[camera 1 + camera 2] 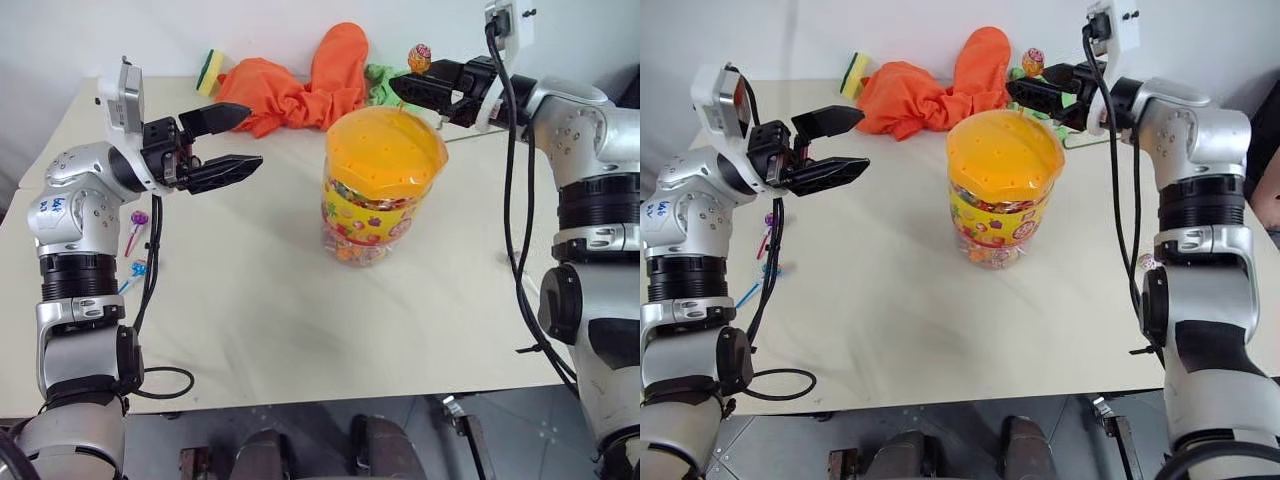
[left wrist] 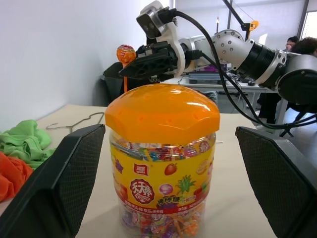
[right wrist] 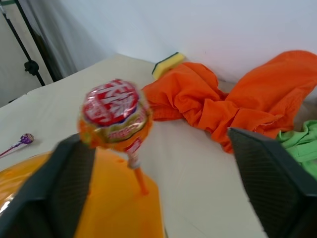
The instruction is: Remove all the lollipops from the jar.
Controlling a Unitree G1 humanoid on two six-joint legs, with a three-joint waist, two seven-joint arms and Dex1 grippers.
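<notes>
Fingers of my right gripper (image 1: 412,92) stand apart, reaching level across the far rim of the jar (image 1: 383,185). An orange lollipop (image 3: 115,117) sits between them in the right wrist view, its stick running down into the domed orange lid; neither pad (image 3: 74,188) clearly presses on it, so I can't call it gripped. Right forearm comes in from the right side, wrist high, cable trailing down.

Left gripper (image 1: 232,140): both fingers spread wide, pointing level toward the jar from its left, well apart from it. Left wrist view looks straight at the jar's yellow label, jar framed between the two pads (image 2: 59,183), nothing touching. Left elbow bent, forearm upright beside the table (image 1: 300,330) edge.

Count:
- Lollipops: four seen. One orange in the lid. One purple (image 1: 139,218) lying on the table under my left forearm. One blue (image 1: 137,269) just nearer to me than the purple, partly hidden by the cable. One on the table at the right, by my right arm.
- Jar: one, upright, mid-table, lid on.
- Orange cloth (image 1: 300,85): one heap at the far edge.
- Green cloth (image 1: 383,84): one, beside the orange.
- Yellow-green sponge (image 1: 210,70): one, left of the cloths.
</notes>
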